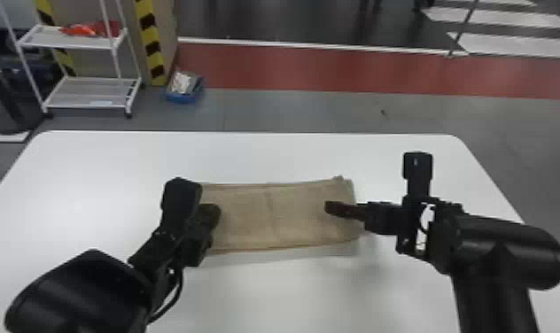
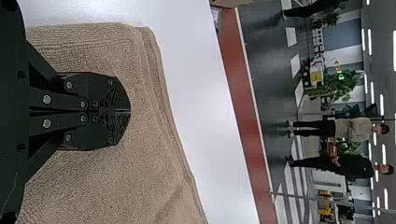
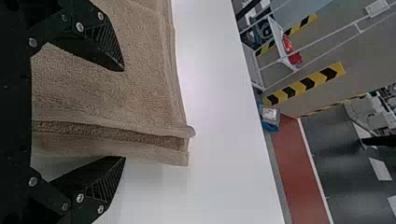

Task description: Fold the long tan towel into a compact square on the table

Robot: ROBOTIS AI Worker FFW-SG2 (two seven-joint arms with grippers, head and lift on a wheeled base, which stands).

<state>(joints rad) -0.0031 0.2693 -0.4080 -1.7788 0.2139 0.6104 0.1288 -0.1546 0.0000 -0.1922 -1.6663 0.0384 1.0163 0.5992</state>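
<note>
The tan towel [image 1: 270,214] lies folded in layers as a wide rectangle on the white table, with a faint crease across its middle. My left gripper [image 1: 210,214] is over the towel's left end; in the left wrist view the same gripper [image 2: 130,111] is shut, its fingertips together above the towel [image 2: 154,186], with no cloth visibly pinched. At the right end is my right gripper [image 1: 330,207]. Seen from the right wrist, that gripper [image 3: 125,114] is open, one finger over the towel [image 3: 116,84] and the other beyond its layered end edge, over bare table.
The white table [image 1: 283,155] extends around the towel on all sides. Beyond its far edge, on the floor, stand a white wheeled rack [image 1: 86,93] and a blue bin [image 1: 184,95] at the left.
</note>
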